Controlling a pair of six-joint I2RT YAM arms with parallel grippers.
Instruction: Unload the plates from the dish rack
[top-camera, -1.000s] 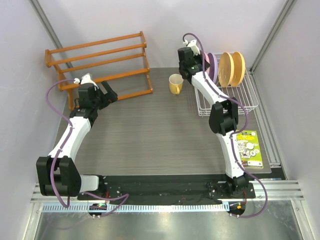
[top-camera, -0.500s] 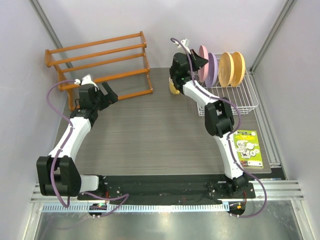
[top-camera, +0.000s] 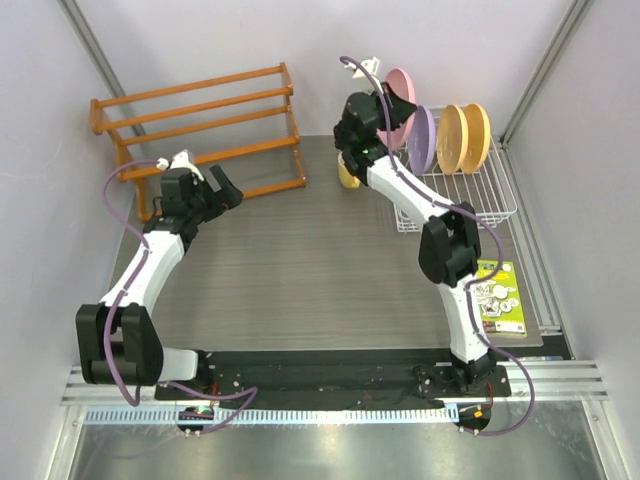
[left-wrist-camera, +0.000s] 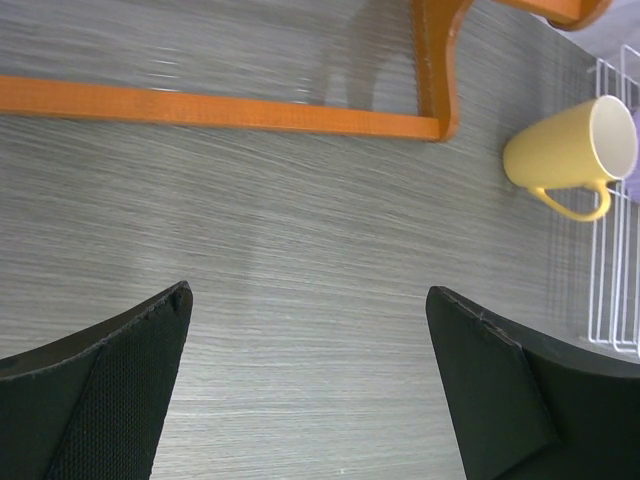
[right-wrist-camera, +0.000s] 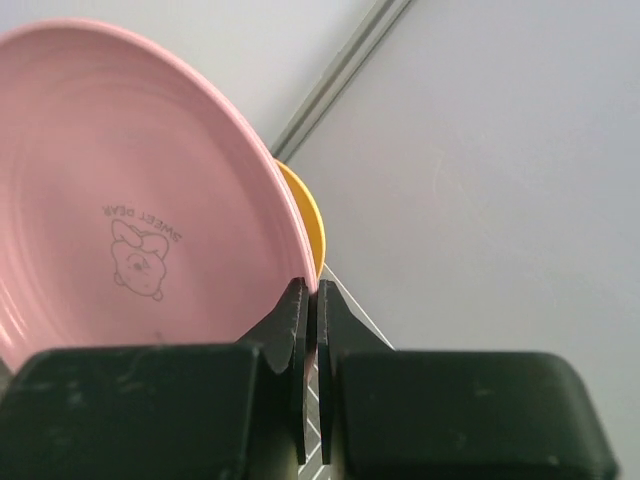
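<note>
My right gripper (top-camera: 385, 100) is shut on the rim of the pink plate (top-camera: 401, 91) and holds it in the air, above and left of the white wire dish rack (top-camera: 470, 195). In the right wrist view the pink plate (right-wrist-camera: 130, 210) fills the left, pinched between my fingertips (right-wrist-camera: 312, 292), with an orange-yellow plate (right-wrist-camera: 305, 215) behind it. The lilac plate (top-camera: 423, 140) and two orange-yellow plates (top-camera: 452, 138) (top-camera: 476, 135) stand upright in the rack. My left gripper (top-camera: 208, 182) is open and empty over the table (left-wrist-camera: 305, 300).
A small yellow mug (left-wrist-camera: 573, 152) lies on the table left of the dish rack, partly hidden by my right arm in the top view (top-camera: 345, 178). An orange wooden slatted rack (top-camera: 200, 125) stands at the back left. A green printed card (top-camera: 497, 298) lies at the right.
My right gripper has lifted the pink plate up and left, out of the dish rack. My left arm has shifted slightly to the right.
</note>
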